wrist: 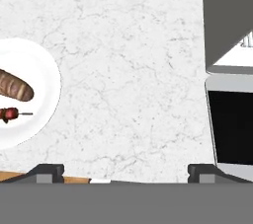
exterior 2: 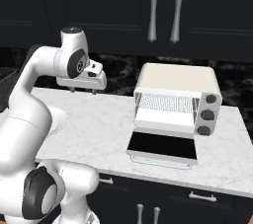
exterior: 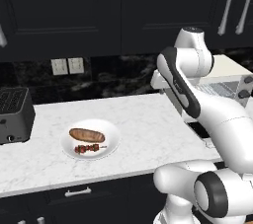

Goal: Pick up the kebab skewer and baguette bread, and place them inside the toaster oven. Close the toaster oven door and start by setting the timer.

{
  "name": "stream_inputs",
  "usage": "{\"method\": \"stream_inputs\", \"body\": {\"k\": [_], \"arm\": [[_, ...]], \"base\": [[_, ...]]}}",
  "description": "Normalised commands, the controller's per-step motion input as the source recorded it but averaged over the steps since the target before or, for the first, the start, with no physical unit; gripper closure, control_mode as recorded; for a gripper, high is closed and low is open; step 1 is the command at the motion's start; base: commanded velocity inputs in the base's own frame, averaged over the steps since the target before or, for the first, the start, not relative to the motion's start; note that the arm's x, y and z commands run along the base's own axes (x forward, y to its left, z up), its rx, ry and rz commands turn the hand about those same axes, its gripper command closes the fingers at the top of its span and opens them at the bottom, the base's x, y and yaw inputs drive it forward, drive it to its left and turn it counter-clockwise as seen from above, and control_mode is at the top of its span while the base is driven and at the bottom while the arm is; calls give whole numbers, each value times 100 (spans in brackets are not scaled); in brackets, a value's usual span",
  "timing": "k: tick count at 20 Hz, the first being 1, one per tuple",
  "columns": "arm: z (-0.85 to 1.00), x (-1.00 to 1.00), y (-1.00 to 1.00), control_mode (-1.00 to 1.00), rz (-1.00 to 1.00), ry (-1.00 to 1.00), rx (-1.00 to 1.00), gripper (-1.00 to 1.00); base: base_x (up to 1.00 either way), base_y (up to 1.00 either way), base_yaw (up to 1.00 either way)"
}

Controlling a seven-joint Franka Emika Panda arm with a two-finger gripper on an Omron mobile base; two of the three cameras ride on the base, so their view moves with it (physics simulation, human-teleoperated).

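The gripper (exterior 2: 83, 90) hangs over the white counter (exterior: 143, 119) with its fingers wide apart, holding nothing. The baguette bread (exterior: 87, 135) and the kebab skewer (exterior: 88, 148) lie side by side on a white plate (exterior: 111, 141). The toaster oven (exterior 2: 178, 98) stands to the right, and the toaster oven door (exterior 2: 162, 148) lies flat open.

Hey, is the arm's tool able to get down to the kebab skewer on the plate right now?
Probably yes. The tool hangs open above bare counter, and the kebab skewer lies uncovered on the white plate beside the baguette bread, with nothing between them.
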Motion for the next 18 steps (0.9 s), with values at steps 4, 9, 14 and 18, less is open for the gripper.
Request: {"method": "stream_inputs", "body": {"k": [4,9,14,18], "arm": [[0,0,0,100,0,0,0,-100],[0,0,0,100,0,0,0,-100],[0,0,0,100,0,0,0,-100],[0,0,0,100,0,0,0,-100]], "base": [[0,-50,0],[0,-6,0],[0,0,0],[0,0,0]]}}
